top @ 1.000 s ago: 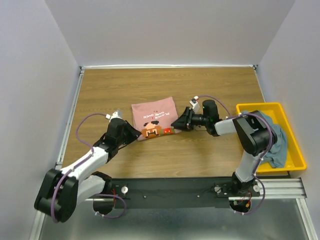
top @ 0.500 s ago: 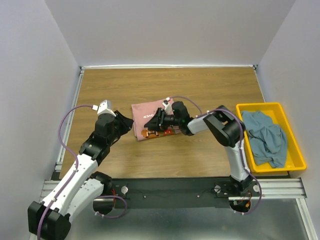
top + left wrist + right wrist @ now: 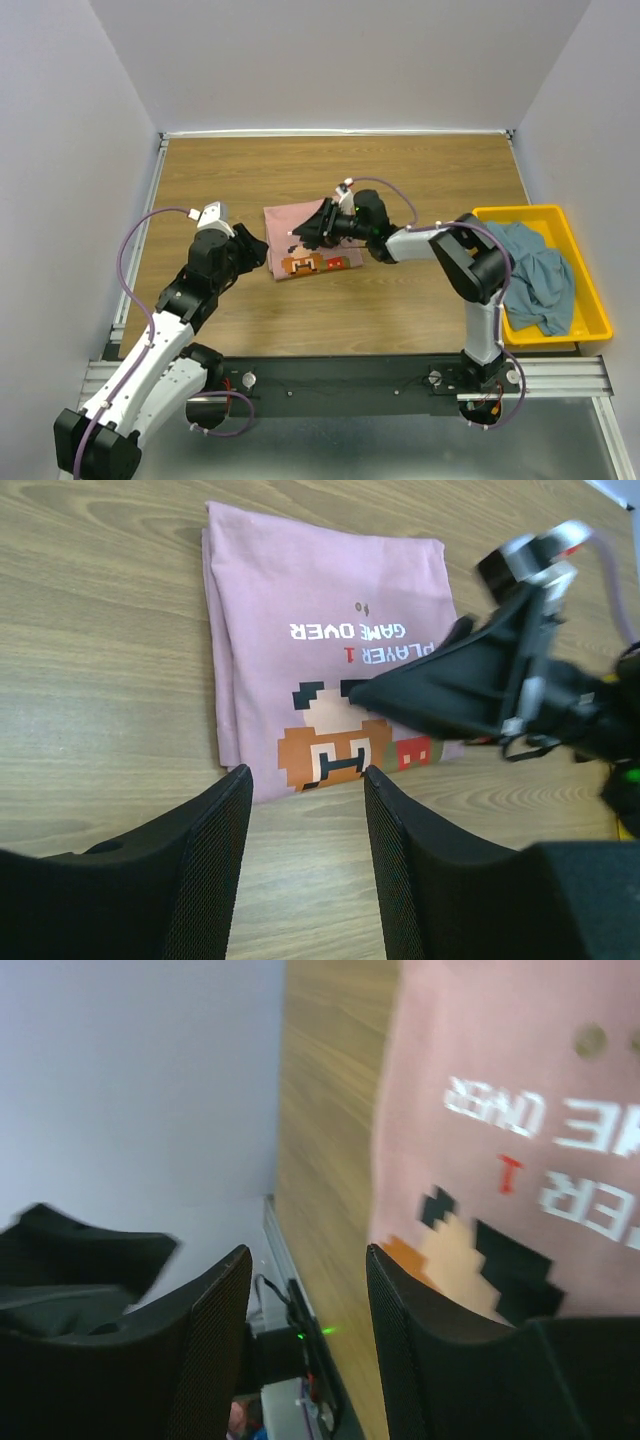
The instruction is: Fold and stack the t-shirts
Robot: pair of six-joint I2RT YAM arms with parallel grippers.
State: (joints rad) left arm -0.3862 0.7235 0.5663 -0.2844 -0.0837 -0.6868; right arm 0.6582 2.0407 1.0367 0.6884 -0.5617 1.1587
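The pink shirt lies folded flat into a near-square pad just ahead of the left gripper, cartoon end toward those jaws, lettering end away and upside down from there. The right gripper reaches across it from the right and covers part of the print. Its tips are clear of the cloth. The right wrist view is blurred and cuts the shirt off. The blue-grey shirt sits crumpled in the yellow bin, well behind the right jaws, partly hidden by that arm. Both sets of jaws stand moderately apart, holding nothing
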